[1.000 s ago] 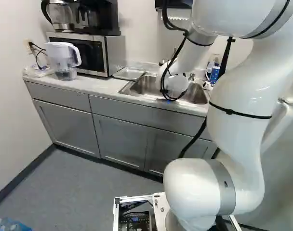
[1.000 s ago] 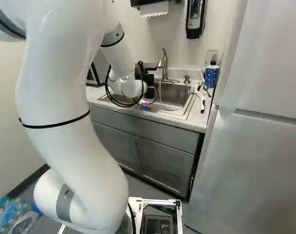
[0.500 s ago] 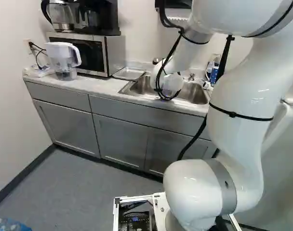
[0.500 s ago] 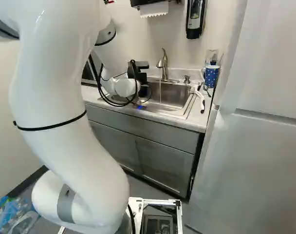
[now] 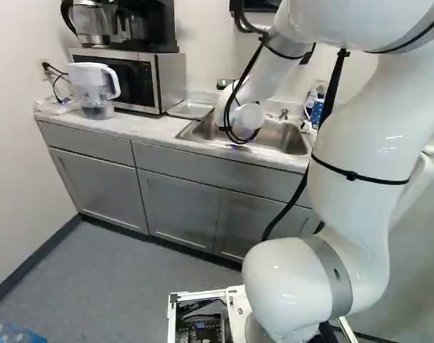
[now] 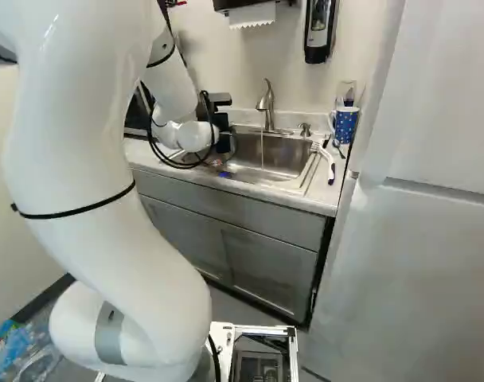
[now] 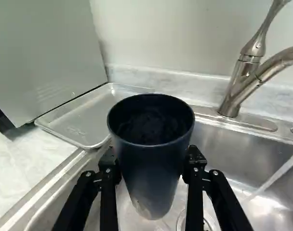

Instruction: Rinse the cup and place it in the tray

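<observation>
In the right base view my gripper [image 6: 222, 132] is over the left part of the sink, its fingertips hard to make out. The wrist view has the gripper [image 7: 153, 162] shut on a dark, tapered cup [image 7: 151, 168], one finger on each side. The cup stands upright with its mouth uncovered, above the sink basin [image 7: 233, 154]. Beyond the cup and to one side, the shallow metal tray [image 7: 81, 118] lies on the counter against the microwave; it also shows in the left base view as a tray [image 5: 191, 109].
Water runs from the faucet [image 7: 235, 91], on the cup's other side from the tray. The microwave [image 5: 135, 78] and a water pitcher [image 5: 94, 89] stand left of the sink. At its right are a blue dotted mug [image 6: 345, 123] and a brush [image 6: 325, 159]; a fridge rises beyond.
My arm has swung left over the sink, away from the faucet stream and closer to the tray, carrying the gripper and cup with it. The base has stayed put.
</observation>
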